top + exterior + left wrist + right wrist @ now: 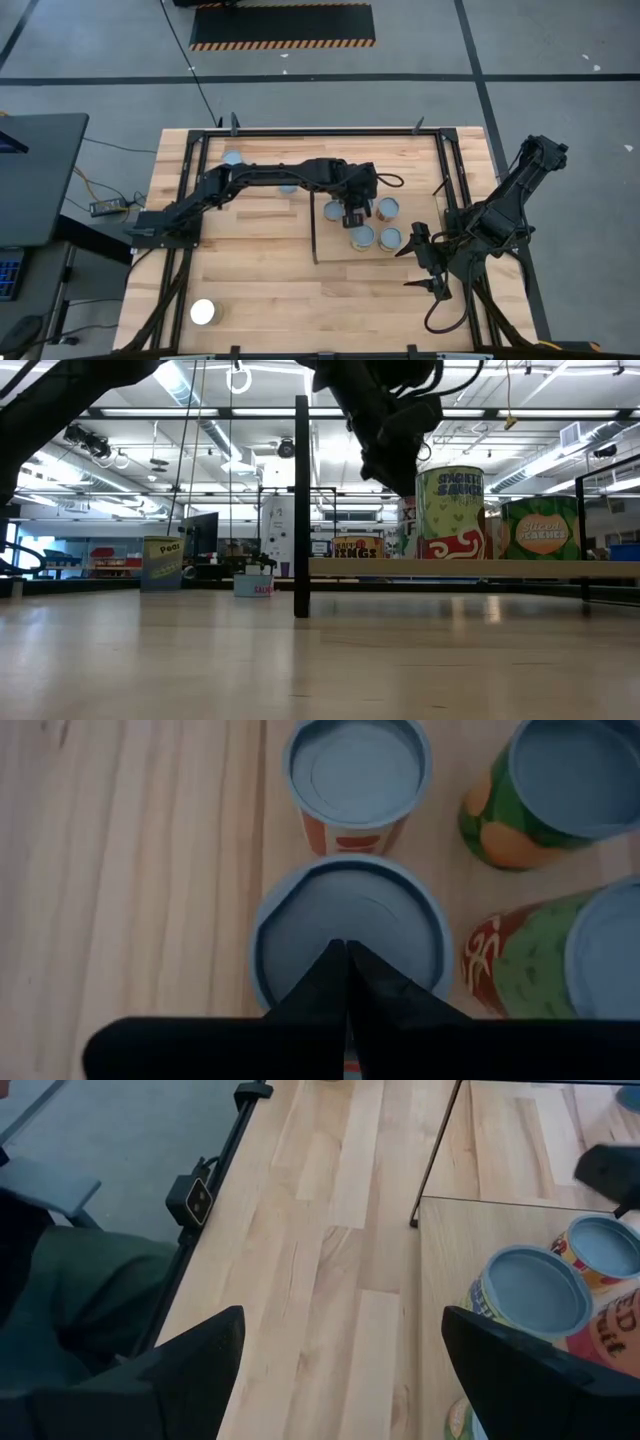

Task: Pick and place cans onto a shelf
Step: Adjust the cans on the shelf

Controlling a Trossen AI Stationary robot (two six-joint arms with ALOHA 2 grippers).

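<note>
The shelf [418, 212] is a pale panel with a dark upright strip [301, 510] at its left end. Several cans stand on it on their bases: a green one [450, 510], a peach-labelled one [540, 528], an orange-labelled one [357, 770] and a blue-topped one [300, 935]. My left gripper [354, 216] is shut right above that last can's top [345, 946]. In the low view its fingers [398, 480] hang above the farther cans. My right gripper [426, 266] is open and empty off the shelf's right end [340, 1370].
Two cans [232, 158] [288, 186] stand at the table's far left, the second partly under my left arm. A glaring white can [203, 312] stands near the front left. A black frame [300, 130] rims the table. Bare wood lies in front of the shelf.
</note>
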